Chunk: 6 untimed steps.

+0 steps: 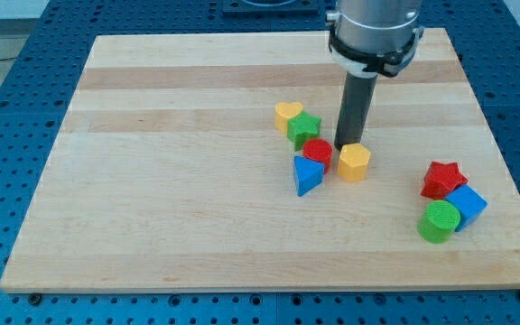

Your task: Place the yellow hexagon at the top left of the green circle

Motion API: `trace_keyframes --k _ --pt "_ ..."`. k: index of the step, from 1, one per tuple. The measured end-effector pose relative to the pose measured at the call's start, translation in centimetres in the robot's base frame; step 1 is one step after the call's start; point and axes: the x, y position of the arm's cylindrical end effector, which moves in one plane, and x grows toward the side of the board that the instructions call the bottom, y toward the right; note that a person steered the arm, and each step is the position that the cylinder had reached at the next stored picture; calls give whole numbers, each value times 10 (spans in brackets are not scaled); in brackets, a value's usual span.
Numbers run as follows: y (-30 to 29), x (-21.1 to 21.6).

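Yellow hexagon [354, 162] touches my tip [345, 144], just below-right.

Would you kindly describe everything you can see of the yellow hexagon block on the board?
The yellow hexagon is a small, solid-looking six-sided block with a matte orange-yellow finish, lying flat on the wooden board, right of centre in the view. Its top face looks lighter than its sides. My tip sits right at its upper-left edge, apparently touching it. The red circle lies just to its left, seemingly with a thin gap between them. The green circle stands well away, toward the view's lower right.
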Motion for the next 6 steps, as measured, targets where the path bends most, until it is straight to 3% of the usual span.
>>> trace_keyframes --k 2,4,6 --pt "3 35" --pt "-43 47" --pt "17 59"
